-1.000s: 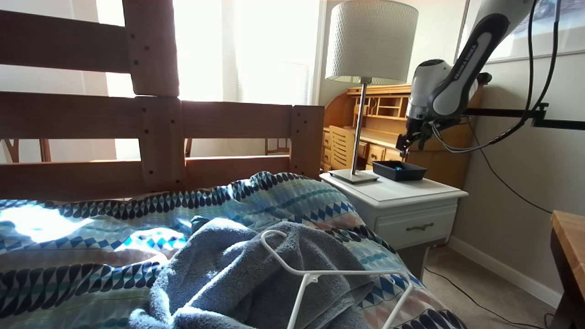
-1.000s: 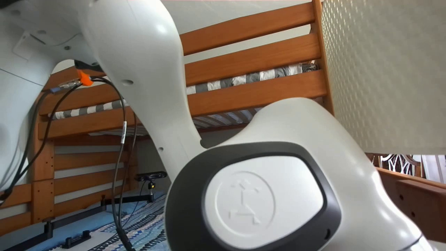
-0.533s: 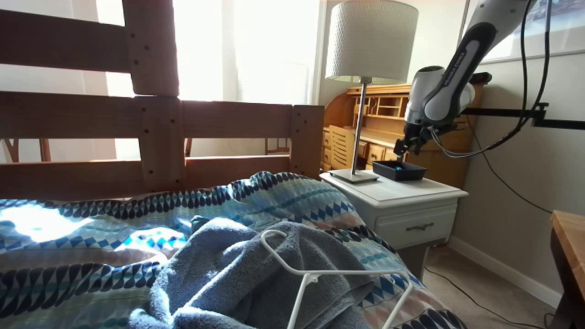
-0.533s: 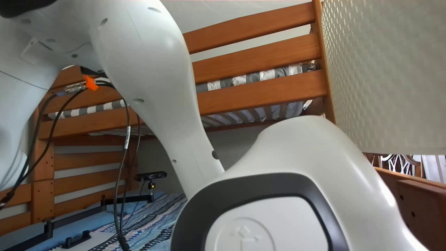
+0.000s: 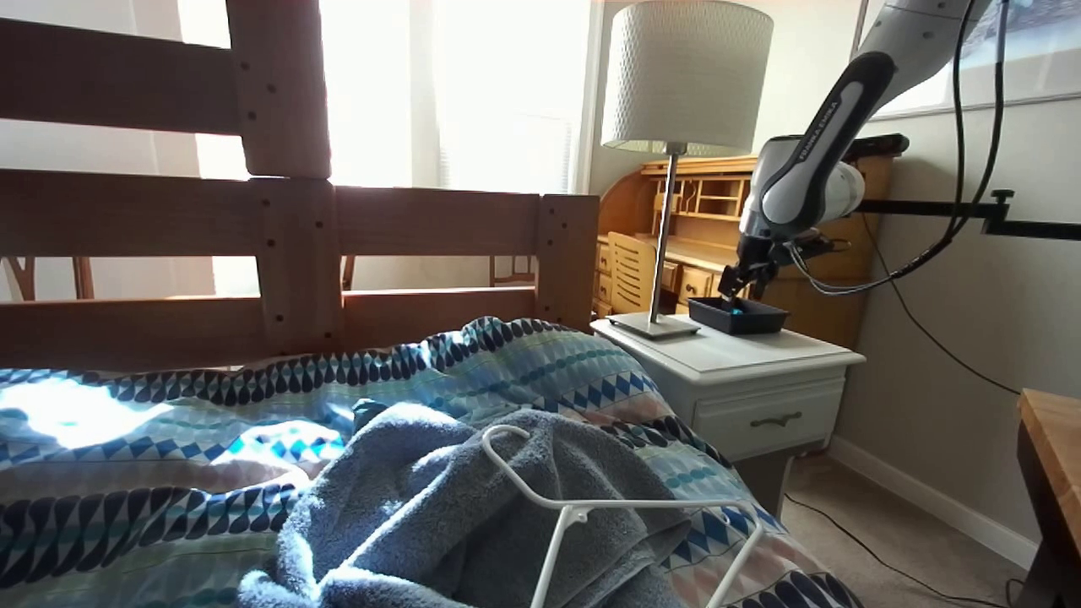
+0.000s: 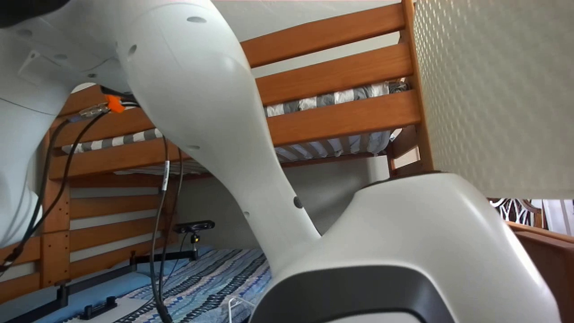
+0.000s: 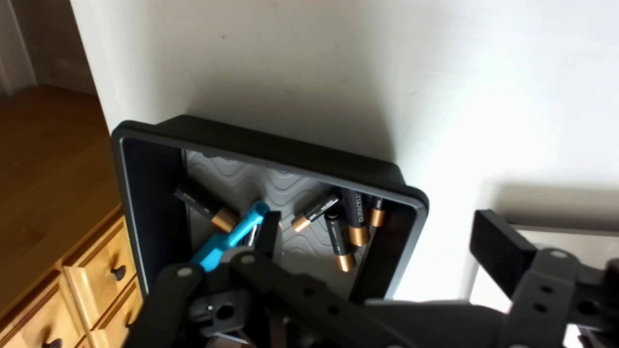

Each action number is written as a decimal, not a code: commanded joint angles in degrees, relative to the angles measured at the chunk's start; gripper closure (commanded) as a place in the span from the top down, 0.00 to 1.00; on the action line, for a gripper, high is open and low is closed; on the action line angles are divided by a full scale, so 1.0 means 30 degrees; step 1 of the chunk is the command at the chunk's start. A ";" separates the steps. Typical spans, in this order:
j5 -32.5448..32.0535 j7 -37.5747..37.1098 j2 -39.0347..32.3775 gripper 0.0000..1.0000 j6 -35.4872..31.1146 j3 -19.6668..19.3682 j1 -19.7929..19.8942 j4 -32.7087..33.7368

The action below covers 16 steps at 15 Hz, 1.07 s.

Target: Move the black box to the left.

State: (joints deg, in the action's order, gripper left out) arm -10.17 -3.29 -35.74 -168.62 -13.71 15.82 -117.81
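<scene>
- The low, black, rectangular open-topped box point(image 7: 290, 152) sat on the white nightstand point(image 5: 743, 353), near the tall metal-stemmed lamp point(image 5: 686, 93) with its white textured shade.
- My black two-fingered gripper point(image 7: 378, 231) pointed down at the box, its fingers point(image 7: 503, 251) spread wide apart.
- Through the wrist view I saw one finger over the box's inside and the other beyond its side wall; whether either touched it I could not tell.
- Black-and-copper cylindrical batteries point(image 7: 340, 241) lay in the box beside a bright blue object point(image 7: 218, 245) with a narrow, rounded end, partly hidden by the gripper.
- My white-and-grey jointed arm point(image 6: 215, 112) filled much of an exterior view.
- Behind the nightstand stood a honey-coloured wooden roll-top desk point(image 5: 823, 317).
- On the blue-patterned bedspread point(image 5: 194, 549) lay a fluffy blue-grey towel point(image 5: 439, 507), a white hanger point(image 5: 659, 504) overlapping it in my view.
</scene>
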 commanded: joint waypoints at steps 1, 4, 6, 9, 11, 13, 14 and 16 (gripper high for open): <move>0.1110 0.1598 -0.0681 1.00 0.0338 0.0954 0.0931 0.0967; 0.1506 0.2708 -0.0942 1.00 0.0392 0.1963 0.1855 0.1254; 0.1723 0.3265 -0.1178 1.00 0.0422 0.2464 0.2259 0.1419; 0.1825 0.3791 -0.1531 0.72 0.0301 0.2899 0.2628 0.1644; 0.1823 0.4023 -0.1725 0.57 0.0275 0.3064 0.2816 0.1801; 0.1802 0.4102 -0.1881 0.49 0.0248 0.3070 0.2856 0.1949; 0.1796 0.4148 -0.1952 0.36 0.0202 0.3077 0.2885 0.2015; 0.1758 0.4177 -0.2024 0.22 0.0181 0.3013 0.2853 0.2091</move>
State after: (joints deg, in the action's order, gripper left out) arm -7.08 6.53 -40.54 -168.56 -5.68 23.37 -113.40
